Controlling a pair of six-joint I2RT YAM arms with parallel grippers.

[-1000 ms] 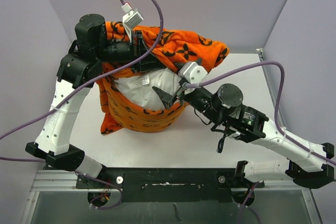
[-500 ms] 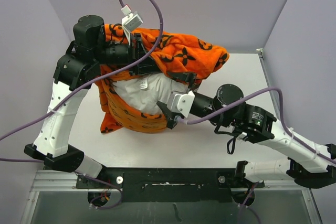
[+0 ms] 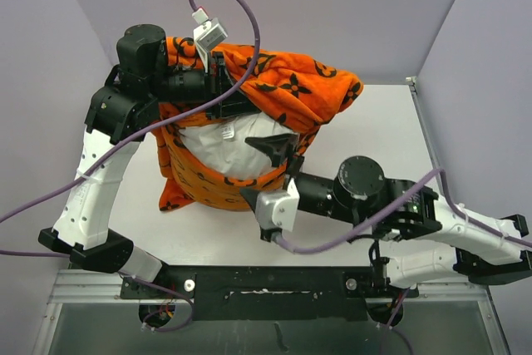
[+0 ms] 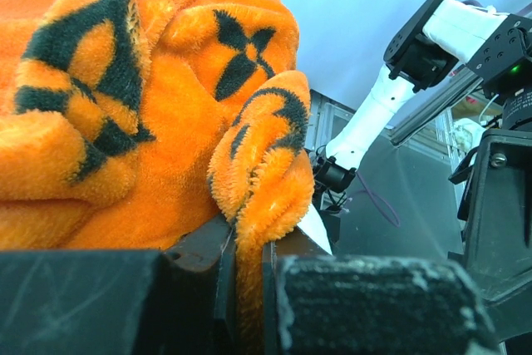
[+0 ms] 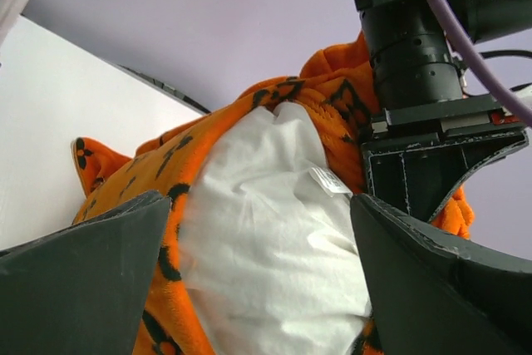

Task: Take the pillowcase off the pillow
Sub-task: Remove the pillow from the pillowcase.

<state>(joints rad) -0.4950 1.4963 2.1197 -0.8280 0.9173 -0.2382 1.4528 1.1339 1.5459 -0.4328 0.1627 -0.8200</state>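
The left jaws are clamped on a fold of the orange pillowcase (image 3: 291, 81), which is held up above the bench (image 3: 382, 122). The white pillow (image 3: 237, 145) is seen half exposed in its open mouth. The right jaws are spread wide before the pillow, with nothing gripped.

Lower pillow (image 3: 234, 147) unseen w/in pillowcase (image 3: 287, 89)
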